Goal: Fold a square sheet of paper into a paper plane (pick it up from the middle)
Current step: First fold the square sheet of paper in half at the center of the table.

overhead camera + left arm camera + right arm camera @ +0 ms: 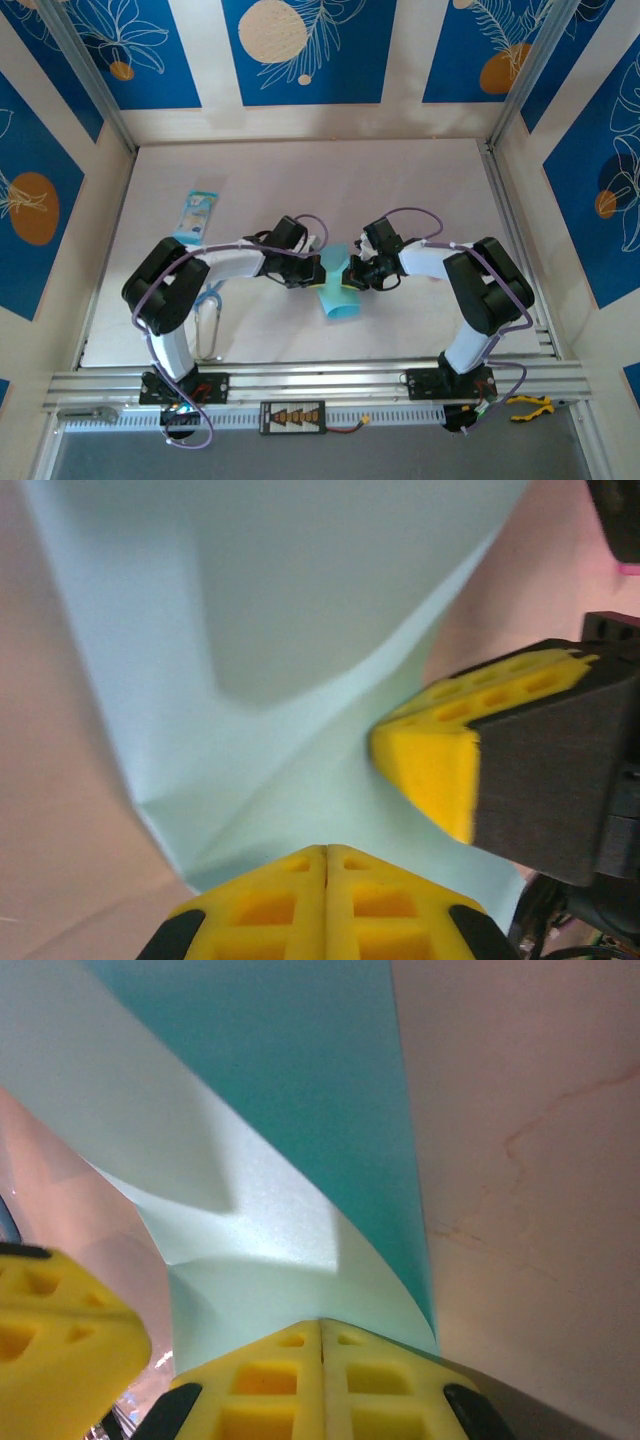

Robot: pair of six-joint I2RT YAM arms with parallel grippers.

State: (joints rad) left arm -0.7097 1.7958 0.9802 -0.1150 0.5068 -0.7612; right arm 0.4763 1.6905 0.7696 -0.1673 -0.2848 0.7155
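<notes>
- Close by the square sheet of paper (338, 300), the left fingers (318, 272) are clenched tight, with their two yellow pads pressed together and nothing between them.
- The right fingers (352, 272) are clenched on the same sheet from the other side, and their pads are pressed together too.
- The two sets of fingers face each other, very near, and the light-blue sheet sits between them.
- The sheet is bent where the right fingers grip it. Its curled end sticks out below both sets of fingers, toward the arm bases.
- In the left wrist view, the left fingers (318, 875) are at the bottom edge and the pale sheet (300, 630) spreads away from them with a soft fold in it.
- In that same view, a yellow pad of the right fingers (430, 765) touches the sheet just to the right.
- In the right wrist view, the right fingers (315, 1355) grip the sheet (280, 1250), and a yellow pad of the left fingers (60, 1340) is close by on the left.
- A small blue-and-white packet (197, 216) lies flat on the worktop (400, 180), well apart from the left fingers and out past them on the left.
</notes>
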